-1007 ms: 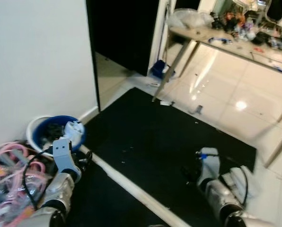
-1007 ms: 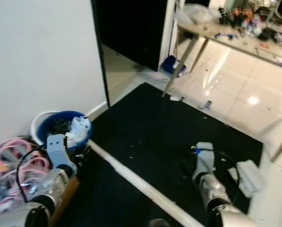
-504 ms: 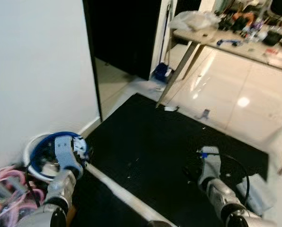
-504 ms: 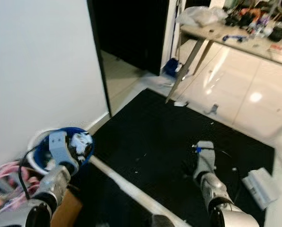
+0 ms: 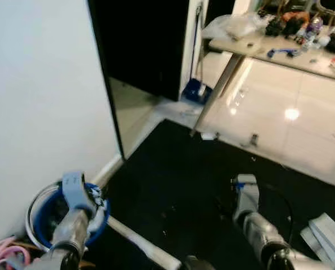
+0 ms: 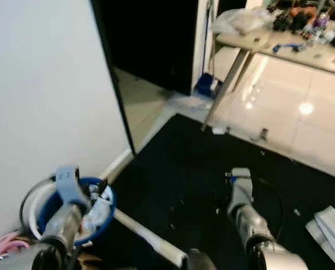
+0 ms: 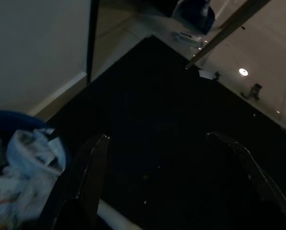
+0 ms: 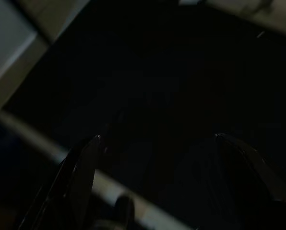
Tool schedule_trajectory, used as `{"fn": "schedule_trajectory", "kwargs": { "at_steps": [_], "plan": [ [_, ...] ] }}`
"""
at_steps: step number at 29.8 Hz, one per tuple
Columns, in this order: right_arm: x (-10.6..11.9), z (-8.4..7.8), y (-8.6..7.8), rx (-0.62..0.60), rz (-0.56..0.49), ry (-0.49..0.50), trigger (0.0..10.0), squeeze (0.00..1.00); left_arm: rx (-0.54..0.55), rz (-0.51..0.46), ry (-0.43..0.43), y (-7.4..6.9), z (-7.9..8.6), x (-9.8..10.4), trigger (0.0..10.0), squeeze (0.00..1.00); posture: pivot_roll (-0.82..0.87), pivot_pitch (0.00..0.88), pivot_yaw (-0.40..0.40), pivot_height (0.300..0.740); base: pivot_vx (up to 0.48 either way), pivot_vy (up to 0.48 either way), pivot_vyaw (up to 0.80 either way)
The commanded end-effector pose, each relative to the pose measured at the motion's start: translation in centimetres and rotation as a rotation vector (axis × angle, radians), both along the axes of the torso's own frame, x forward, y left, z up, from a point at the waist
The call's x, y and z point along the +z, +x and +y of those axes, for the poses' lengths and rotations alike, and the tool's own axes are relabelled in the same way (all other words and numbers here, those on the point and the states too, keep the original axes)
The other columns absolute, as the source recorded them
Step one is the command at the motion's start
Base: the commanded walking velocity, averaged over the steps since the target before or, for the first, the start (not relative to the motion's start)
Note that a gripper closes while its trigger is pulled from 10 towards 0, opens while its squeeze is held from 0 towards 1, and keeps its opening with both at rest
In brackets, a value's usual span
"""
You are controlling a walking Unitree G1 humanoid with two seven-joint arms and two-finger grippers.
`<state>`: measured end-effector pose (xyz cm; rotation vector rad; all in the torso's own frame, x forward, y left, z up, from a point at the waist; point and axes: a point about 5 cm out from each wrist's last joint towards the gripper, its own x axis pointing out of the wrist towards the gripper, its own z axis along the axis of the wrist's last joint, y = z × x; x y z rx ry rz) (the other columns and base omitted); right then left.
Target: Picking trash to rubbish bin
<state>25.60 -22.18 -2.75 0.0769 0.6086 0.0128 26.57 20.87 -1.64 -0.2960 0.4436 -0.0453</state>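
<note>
A blue rubbish bin [image 5: 41, 226] with a white outer rim stands on the floor by the wall at the lower left. Crumpled white trash [image 7: 25, 155] lies inside it. My left arm [image 5: 72, 205] reaches over the bin's right side. The left gripper [image 7: 158, 138] is open with nothing between its fingers, over the black mat [image 5: 184, 174] just past the bin. My right arm [image 5: 249, 205] hangs over the mat at the lower right. The right gripper [image 8: 157, 138] is open and empty above dark mat. A flat white packet [image 5: 327, 232] lies on the mat's right edge.
A white bar [image 5: 142, 247] crosses the mat near my feet. Pink hangers [image 5: 1, 253] lie beside the bin. A dark doorway [image 5: 145, 45] opens ahead, with a blue object [image 5: 193, 90] beside it. A cluttered table [image 5: 280, 45] stands at the back right. Small scraps [image 5: 208, 135] lie on the tiles.
The whole picture has shifted as the camera moved: bin, mat and hangers sit lower and the hangers are nearly out of frame. My left arm now lies over the bin.
</note>
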Motion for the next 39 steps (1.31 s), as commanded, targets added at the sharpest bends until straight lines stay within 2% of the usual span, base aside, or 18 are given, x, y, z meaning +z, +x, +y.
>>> {"fn": "schedule_trajectory", "kwargs": {
  "at_steps": [1,6,10,18,39],
  "plan": [
    [-0.29,0.63,-0.14,0.001,0.011,0.018,10.0,0.00,0.004,0.031,0.012,-0.67,0.45,-0.51,10.0,0.00,0.00,0.000,-0.018,0.740,0.398,0.000,0.00],
    [-0.32,0.53,-0.18,-0.012,0.012,0.010,10.0,0.00,0.002,0.032,0.011,-0.68,0.42,-0.53,10.0,0.00,0.00,0.000,-0.019,0.740,0.393,0.000,-0.58],
    [-0.27,0.56,-0.13,0.001,0.009,0.004,10.0,0.00,0.001,0.031,0.012,-0.68,0.42,-0.52,10.0,0.00,0.00,0.000,-0.019,0.740,0.396,0.000,0.00],
    [-0.36,0.68,-0.19,0.008,0.018,0.019,10.0,0.00,0.003,0.030,0.011,-0.69,0.44,-0.52,10.0,0.00,0.00,0.000,-0.021,0.740,0.344,0.000,-0.79],
    [-0.36,0.69,-0.19,-0.004,0.016,0.024,10.0,0.00,0.012,0.029,0.007,-0.70,0.51,-0.52,10.0,0.00,0.00,0.000,-0.019,0.740,0.000,0.000,-0.78]
  ]
}}
